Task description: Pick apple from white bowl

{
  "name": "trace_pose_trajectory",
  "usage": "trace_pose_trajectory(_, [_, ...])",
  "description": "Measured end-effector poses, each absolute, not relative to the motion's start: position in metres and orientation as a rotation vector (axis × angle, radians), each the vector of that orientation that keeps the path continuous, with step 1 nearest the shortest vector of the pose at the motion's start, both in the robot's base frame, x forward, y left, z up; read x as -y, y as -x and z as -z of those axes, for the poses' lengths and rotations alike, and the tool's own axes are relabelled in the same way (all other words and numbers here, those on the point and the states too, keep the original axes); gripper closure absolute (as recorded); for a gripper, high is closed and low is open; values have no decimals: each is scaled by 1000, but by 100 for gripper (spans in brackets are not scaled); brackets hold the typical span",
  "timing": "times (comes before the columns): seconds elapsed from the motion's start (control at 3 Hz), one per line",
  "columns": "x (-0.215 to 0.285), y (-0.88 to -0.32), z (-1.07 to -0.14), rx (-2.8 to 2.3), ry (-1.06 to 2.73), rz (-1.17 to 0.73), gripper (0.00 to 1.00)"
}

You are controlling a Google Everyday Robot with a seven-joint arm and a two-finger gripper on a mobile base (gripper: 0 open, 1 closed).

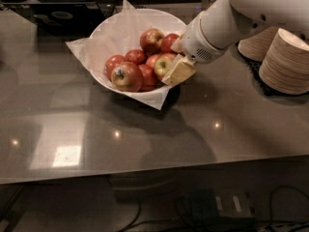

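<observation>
One white arm (231,18) reaching from upper right, gripper (175,62) angled down-left (tan-tipped), upper centre.

The gripper (176,62) is seen at the four o'clock rim of the white bowl (159,14), touching the apple (162,64), the palest in the pile. Stacks of tan paper bowls (287,62) are set on the tabletop (145,129) toward three o'clock.
</observation>
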State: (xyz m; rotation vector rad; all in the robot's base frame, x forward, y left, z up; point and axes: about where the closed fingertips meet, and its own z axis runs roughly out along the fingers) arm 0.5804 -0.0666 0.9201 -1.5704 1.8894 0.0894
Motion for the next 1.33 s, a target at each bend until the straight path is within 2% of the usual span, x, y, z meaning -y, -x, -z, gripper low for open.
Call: trace_pose_trajectory(1.33, [52, -606, -892, -1959, 1578, -69, 33])
